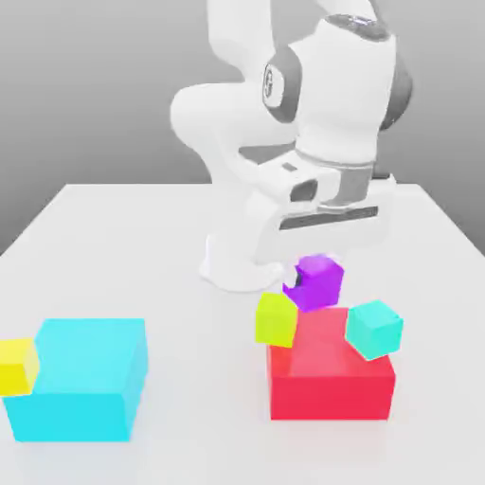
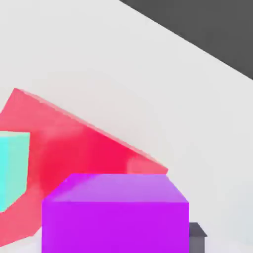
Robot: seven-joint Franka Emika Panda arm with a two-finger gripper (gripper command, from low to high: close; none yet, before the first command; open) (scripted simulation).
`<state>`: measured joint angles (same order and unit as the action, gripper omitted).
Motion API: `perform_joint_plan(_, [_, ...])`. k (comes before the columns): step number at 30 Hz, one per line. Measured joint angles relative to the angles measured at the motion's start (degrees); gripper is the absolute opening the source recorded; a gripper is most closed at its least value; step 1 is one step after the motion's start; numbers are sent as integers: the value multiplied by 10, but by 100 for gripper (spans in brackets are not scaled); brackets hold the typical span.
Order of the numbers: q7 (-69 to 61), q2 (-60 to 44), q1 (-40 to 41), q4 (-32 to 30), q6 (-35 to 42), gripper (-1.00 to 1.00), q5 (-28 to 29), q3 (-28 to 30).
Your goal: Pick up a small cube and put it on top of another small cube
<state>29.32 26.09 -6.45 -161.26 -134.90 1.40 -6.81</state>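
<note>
Up high, the gripper (image 1: 305, 282) pinches the purple cube (image 1: 317, 281); the red block (image 1: 332, 379) sits just below it.

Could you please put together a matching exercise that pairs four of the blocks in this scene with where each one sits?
Things:
1. purple cube
2. teal cube
3. small yellow cube
4. lime-yellow cube

Places:
A. against the cyan block, on the exterior view's left
B. on the red block, at its right side in the exterior view
C. held in the claw, above the red block
D. at the red block's upper left corner in the exterior view

Pairs: 1-C, 2-B, 3-A, 4-D
</note>
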Motion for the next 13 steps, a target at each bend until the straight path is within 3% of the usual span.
perform_joint_plan(5, [-70,82,-11,-63,18,-100,-30,44])
perform_joint_plan(10, [-78,7,-9,-96,-91,-100,-35,44])
perform_joint_plan(11, [-78,-8,-9,-101,-111,100,-35,43])
perform_joint_plan(13, [-78,-8,-9,-101,-111,100,-35,43])
